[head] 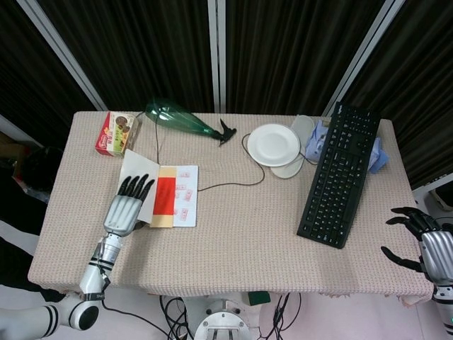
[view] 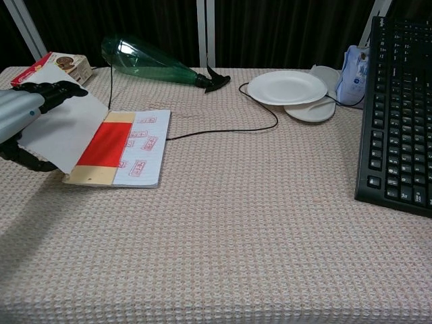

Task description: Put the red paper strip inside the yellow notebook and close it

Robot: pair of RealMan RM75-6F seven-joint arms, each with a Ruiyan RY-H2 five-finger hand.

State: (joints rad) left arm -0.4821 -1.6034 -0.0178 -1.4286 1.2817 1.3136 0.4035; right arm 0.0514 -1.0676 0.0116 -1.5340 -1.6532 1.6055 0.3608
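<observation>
The yellow notebook (head: pixel 175 206) (view: pixel 138 156) lies open at the table's left, and the red paper strip (head: pixel 165 195) (view: pixel 104 144) lies flat on its inner page. Its white-lined cover (head: pixel 140 177) (view: pixel 64 131) is lifted and tilted up off the table. My left hand (head: pixel 127 207) (view: pixel 25 111) grips that cover, with fingers over its upper edge and the thumb under it. My right hand (head: pixel 429 244) hangs open past the table's right front corner, holding nothing; the chest view does not show it.
A biscuit box (head: pixel 115 133) (view: pixel 57 64) and a green bottle (head: pixel 180 119) (view: pixel 145 62) lie behind the notebook. A black cable (head: pixel 226 184) (view: pixel 229 128) runs to a white plate (head: pixel 273 144) (view: pixel 287 86). A black keyboard (head: pixel 338 173) (view: pixel 398 115) lies at the right.
</observation>
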